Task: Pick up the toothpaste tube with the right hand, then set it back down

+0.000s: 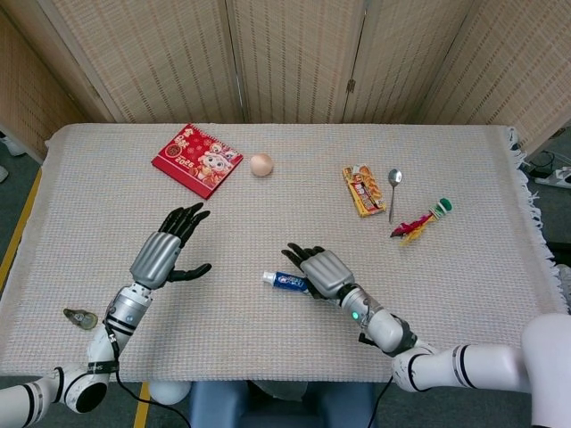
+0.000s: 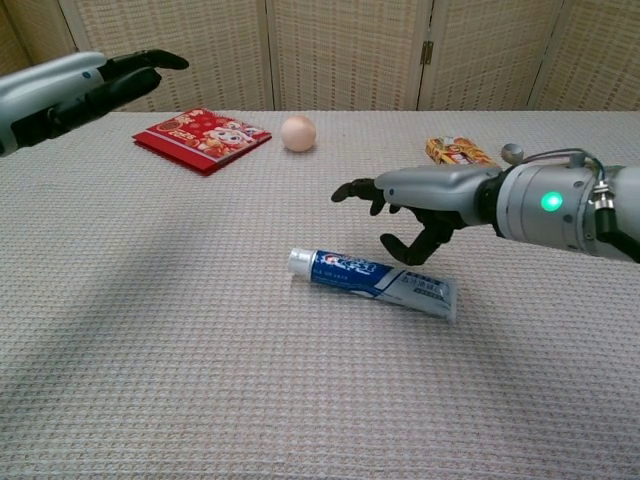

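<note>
The tube (image 2: 372, 279) lay flat on the pale woven cloth (image 1: 464, 267) covering the table, cap toward the robot's left. The right hand (image 2: 420, 200) hovered just above it, fingers spread and empty. The left hand (image 1: 165, 252) hung apart, fingers splayed. Wicker screens (image 1: 294, 58) stood behind.

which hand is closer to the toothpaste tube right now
Right. The right robot hand hovers open just above the toothpaste tube; the left robot hand is raised well off to its left.

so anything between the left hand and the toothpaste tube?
No. In the head view only bare tablecloth separates the open left hand from the toothpaste tube.
</note>
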`<state>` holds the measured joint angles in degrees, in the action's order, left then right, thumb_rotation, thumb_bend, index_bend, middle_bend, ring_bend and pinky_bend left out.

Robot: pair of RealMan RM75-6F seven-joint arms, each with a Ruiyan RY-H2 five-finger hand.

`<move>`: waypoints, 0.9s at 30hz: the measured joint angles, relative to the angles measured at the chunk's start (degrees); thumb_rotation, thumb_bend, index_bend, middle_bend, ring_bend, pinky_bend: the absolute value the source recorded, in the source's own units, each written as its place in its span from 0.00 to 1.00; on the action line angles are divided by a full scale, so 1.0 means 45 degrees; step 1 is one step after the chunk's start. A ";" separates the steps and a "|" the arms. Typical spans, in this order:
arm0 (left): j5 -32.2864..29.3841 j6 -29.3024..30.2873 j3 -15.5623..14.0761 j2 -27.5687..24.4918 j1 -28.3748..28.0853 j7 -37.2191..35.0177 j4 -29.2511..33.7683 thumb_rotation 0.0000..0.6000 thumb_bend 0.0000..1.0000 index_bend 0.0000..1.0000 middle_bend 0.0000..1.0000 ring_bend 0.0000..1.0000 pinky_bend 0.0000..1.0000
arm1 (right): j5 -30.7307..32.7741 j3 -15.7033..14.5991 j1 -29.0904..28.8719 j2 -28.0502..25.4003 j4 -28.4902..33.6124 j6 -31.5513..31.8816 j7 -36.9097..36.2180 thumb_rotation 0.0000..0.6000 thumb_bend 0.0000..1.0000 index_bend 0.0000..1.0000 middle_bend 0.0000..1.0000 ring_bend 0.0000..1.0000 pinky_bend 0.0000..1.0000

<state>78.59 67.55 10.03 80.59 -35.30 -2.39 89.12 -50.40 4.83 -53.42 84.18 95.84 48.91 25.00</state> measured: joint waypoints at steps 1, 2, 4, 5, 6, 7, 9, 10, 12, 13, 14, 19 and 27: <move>-0.0174 -0.0006 0.0006 -0.0061 0.0054 0.0183 -0.0016 0.01 0.13 0.00 0.01 0.00 0.00 | -0.0237 -0.0011 0.0188 -0.0158 0.0116 0.0213 -0.0203 1.00 0.71 0.00 0.00 0.09 0.10; -0.0402 -0.0004 0.0015 -0.0167 0.0144 0.0408 -0.0037 0.05 0.13 0.00 0.01 0.00 0.00 | -0.0441 -0.0019 0.0351 -0.0289 0.0197 0.0381 -0.0396 1.00 0.70 0.00 0.00 0.10 0.10; -0.0678 0.0018 0.0019 -0.0378 0.0302 0.0700 -0.0052 0.22 0.13 0.00 0.01 0.00 0.00 | -0.0998 -0.0050 0.0802 -0.0644 0.0376 0.0851 -0.0946 1.00 0.70 0.00 0.01 0.14 0.11; -0.0834 0.0038 0.0016 -0.0535 0.0406 0.0878 -0.0026 0.38 0.13 0.00 0.01 0.00 0.00 | -0.1274 -0.0075 0.1021 -0.0822 0.0450 0.1101 -0.1169 1.00 0.71 0.00 0.03 0.17 0.12; -0.0925 0.0065 0.0009 -0.0663 0.0487 0.1010 0.0013 0.48 0.13 0.00 0.01 0.00 0.00 | -0.1545 -0.0104 0.1244 -0.0992 0.0518 0.1386 -0.1364 1.00 0.70 0.01 0.06 0.20 0.13; -0.1008 0.0112 0.0002 -0.0797 0.0580 0.1142 0.0058 0.69 0.14 0.01 0.02 0.01 0.00 | -0.1909 -0.0156 0.1552 -0.1206 0.0591 0.1822 -0.1575 1.00 0.70 0.02 0.08 0.22 0.14; -0.1109 0.0342 -0.0006 -0.1046 0.0820 0.1329 0.0121 0.95 0.17 0.03 0.06 0.04 0.00 | -0.2465 -0.0267 0.2047 -0.1507 0.0660 0.2585 -0.1796 1.00 0.70 0.05 0.10 0.24 0.15; -0.1082 0.0497 -0.0011 -0.1086 0.0887 0.1351 0.0085 1.00 0.20 0.05 0.09 0.07 0.00 | -0.2822 -0.0352 0.2403 -0.1686 0.0680 0.3159 -0.1901 1.00 0.70 0.05 0.10 0.24 0.15; -0.0955 0.0952 -0.0047 -0.1117 0.1067 0.1496 -0.0176 1.00 0.23 0.08 0.13 0.09 0.00 | -0.3313 -0.0504 0.3007 -0.1968 0.0705 0.4082 -0.2033 1.00 0.70 0.05 0.11 0.25 0.15; -0.0919 0.1183 -0.0073 -0.1130 0.1185 0.1641 -0.0322 1.00 0.23 0.09 0.13 0.10 0.00 | -0.3607 -0.0624 0.3468 -0.2189 0.0735 0.4702 -0.2119 1.00 0.70 0.05 0.11 0.25 0.15; -0.0910 0.1483 -0.0117 -0.1169 0.1395 0.1863 -0.0472 1.00 0.24 0.10 0.14 0.10 0.00 | -0.3812 -0.0722 0.3836 -0.2374 0.0765 0.5149 -0.2185 1.00 0.70 0.05 0.11 0.25 0.15; -0.1094 0.1997 -0.0387 -0.1544 0.2264 0.2173 -0.0235 1.00 0.24 0.12 0.15 0.10 0.00 | -0.4986 -0.1494 0.5736 -0.3752 0.1005 0.6884 -0.2886 1.00 0.70 0.05 0.12 0.22 0.15; -0.1101 0.3618 -0.1209 -0.2087 0.3989 0.3325 0.1062 1.00 0.24 0.12 0.15 0.08 0.00 | -0.6312 -0.2200 0.8082 -0.4398 0.0802 0.9183 -0.3775 1.00 0.68 0.05 0.12 0.20 0.11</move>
<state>73.64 83.83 4.59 71.20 -17.35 12.58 93.90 -78.81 -5.07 -17.05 64.39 99.45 90.23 8.02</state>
